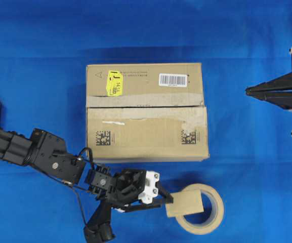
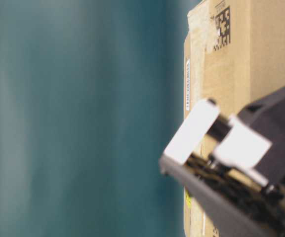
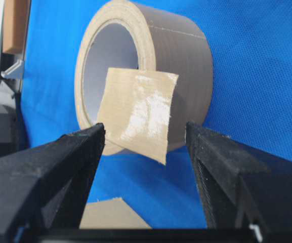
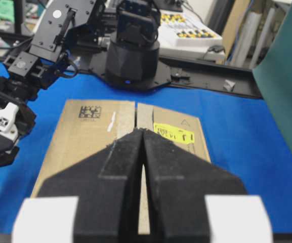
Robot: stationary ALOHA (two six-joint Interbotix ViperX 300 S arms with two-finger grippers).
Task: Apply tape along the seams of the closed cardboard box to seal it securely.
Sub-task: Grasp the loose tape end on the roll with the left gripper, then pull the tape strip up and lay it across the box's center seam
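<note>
Table-level view: blurred throughout; cardboard box (image 2: 241, 59) cut by top, right and bottom edges, its lower part masked by out-of-focus arm (image 2: 241, 163). Print on side label unreadable.

Overhead: tape roll (image 1: 211, 223) partly covered by tape (image 1: 184, 203); right gripper (image 1: 248, 91) cut by right edge; barcode label (image 1: 172, 79) and yellow sticker (image 1: 114, 83) text too small.

Left wrist: tan scrap (image 3: 110, 215) half-hidden behind jaws.

Right wrist: near half of box and most of seams (image 4: 136, 114) blocked by closed jaws.
</note>
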